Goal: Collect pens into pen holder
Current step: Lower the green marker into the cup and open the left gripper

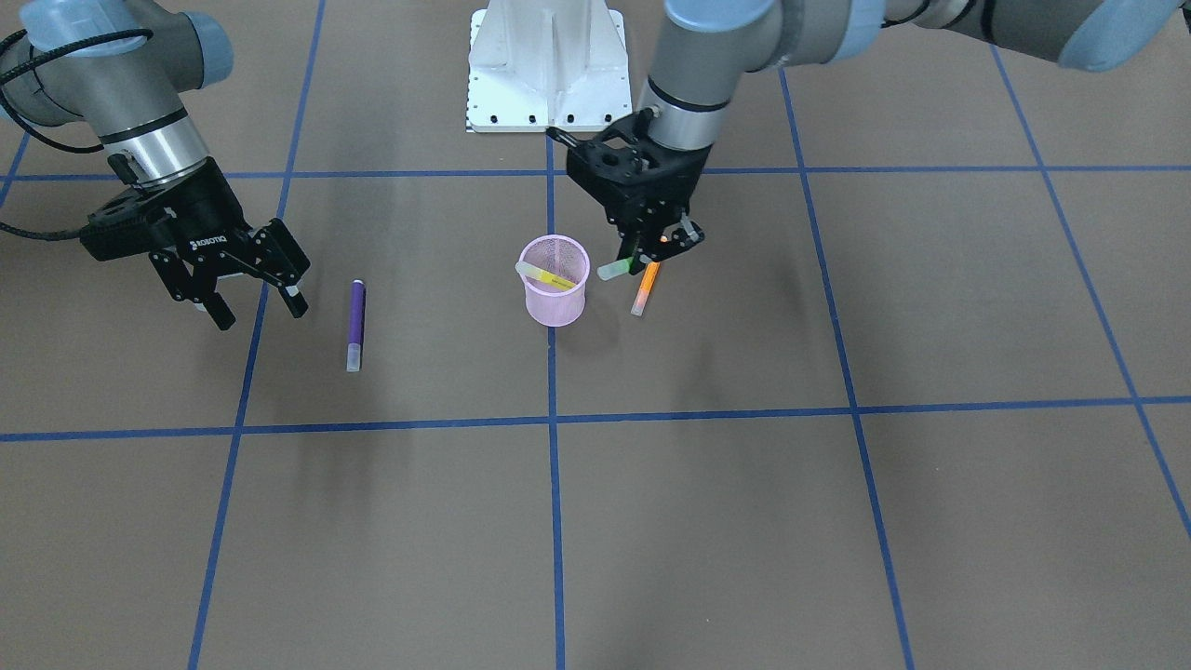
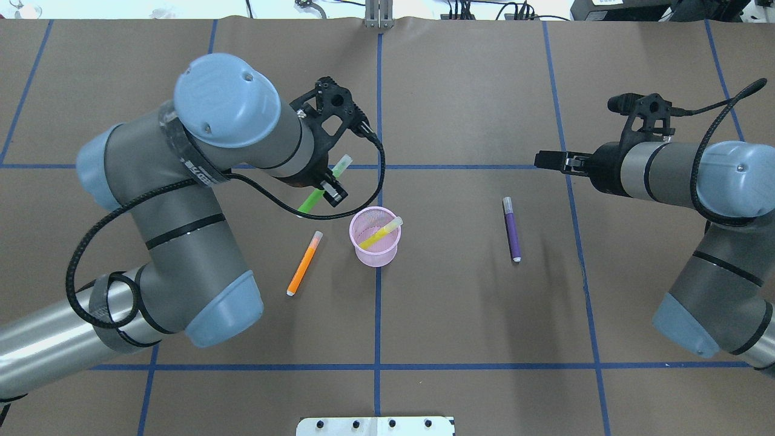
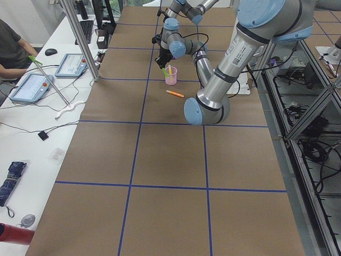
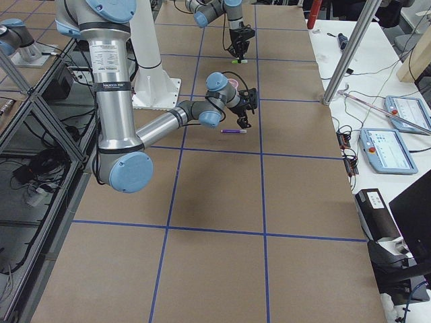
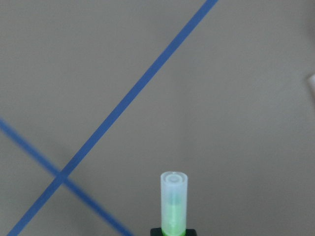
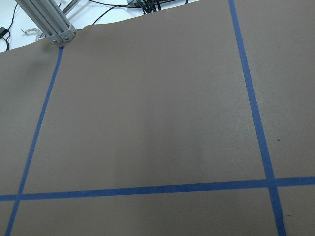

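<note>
The pink mesh pen holder (image 1: 555, 290) (image 2: 375, 242) stands upright near the table's middle, with the yellow pen (image 1: 547, 274) (image 2: 380, 234) leaning inside it. My left gripper (image 1: 656, 247) (image 2: 327, 184) is shut on the green pen (image 2: 312, 198) (image 5: 173, 201), held tilted in the air just beside the holder, cap outward. The orange pen (image 1: 646, 287) (image 2: 304, 263) lies on the table below that gripper. The purple pen (image 1: 355, 324) (image 2: 511, 229) lies flat on the holder's other side. My right gripper (image 1: 259, 307) (image 2: 548, 160) is open and empty, hovering beyond the purple pen.
The white robot base plate (image 1: 547, 65) (image 2: 375, 425) sits at the table's robot side. Blue tape lines (image 1: 553, 465) grid the brown table. Operator desks with tablets (image 3: 32, 85) (image 4: 387, 148) run along the far edge.
</note>
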Motion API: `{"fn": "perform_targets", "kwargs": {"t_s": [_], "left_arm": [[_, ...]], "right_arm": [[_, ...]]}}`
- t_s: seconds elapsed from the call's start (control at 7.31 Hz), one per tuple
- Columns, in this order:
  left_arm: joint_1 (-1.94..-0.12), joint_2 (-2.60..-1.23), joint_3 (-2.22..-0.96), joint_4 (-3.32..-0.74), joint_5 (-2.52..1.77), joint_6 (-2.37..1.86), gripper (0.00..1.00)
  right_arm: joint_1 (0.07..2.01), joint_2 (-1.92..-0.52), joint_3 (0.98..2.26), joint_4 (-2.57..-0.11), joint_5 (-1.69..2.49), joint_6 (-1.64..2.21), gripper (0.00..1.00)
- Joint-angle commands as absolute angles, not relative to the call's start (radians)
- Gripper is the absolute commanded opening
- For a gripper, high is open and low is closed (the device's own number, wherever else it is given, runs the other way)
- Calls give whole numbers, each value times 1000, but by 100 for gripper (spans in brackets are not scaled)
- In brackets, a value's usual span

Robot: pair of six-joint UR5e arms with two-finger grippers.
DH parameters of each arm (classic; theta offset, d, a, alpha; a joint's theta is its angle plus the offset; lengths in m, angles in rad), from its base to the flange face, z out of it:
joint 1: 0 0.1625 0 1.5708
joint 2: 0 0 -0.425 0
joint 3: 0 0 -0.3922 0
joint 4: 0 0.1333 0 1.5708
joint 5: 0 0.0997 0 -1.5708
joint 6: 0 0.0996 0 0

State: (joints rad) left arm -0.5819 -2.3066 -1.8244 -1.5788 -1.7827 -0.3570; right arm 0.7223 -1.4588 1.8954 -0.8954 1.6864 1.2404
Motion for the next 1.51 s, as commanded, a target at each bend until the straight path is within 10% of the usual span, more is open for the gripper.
{"fn": "perform_targets", "kwargs": {"t_s": [0.0, 0.82, 0.96, 1.1, 1.37], "left_arm": [[-504, -2336, -1789, -1704, -1624, -448, 0], [-426, -2332, -1704, -1870, -1511, -525, 0], [-423, -2326, -1703, -1870, -1511, -520, 19], [-422, -2316, -1703, -1870, -1511, -520, 67], [-423, -2310, -1710, -1862, -1512, -529, 98]], "right_arm": [[741, -1457, 1859, -896, 1762, 1241, 100], [750, -1456, 1841, -897, 1766, 1243, 100], [750, -1456, 1838, -897, 1769, 1243, 100], [750, -1456, 1832, -896, 1785, 1241, 100], [749, -1456, 1827, -897, 1815, 1239, 100]]}}
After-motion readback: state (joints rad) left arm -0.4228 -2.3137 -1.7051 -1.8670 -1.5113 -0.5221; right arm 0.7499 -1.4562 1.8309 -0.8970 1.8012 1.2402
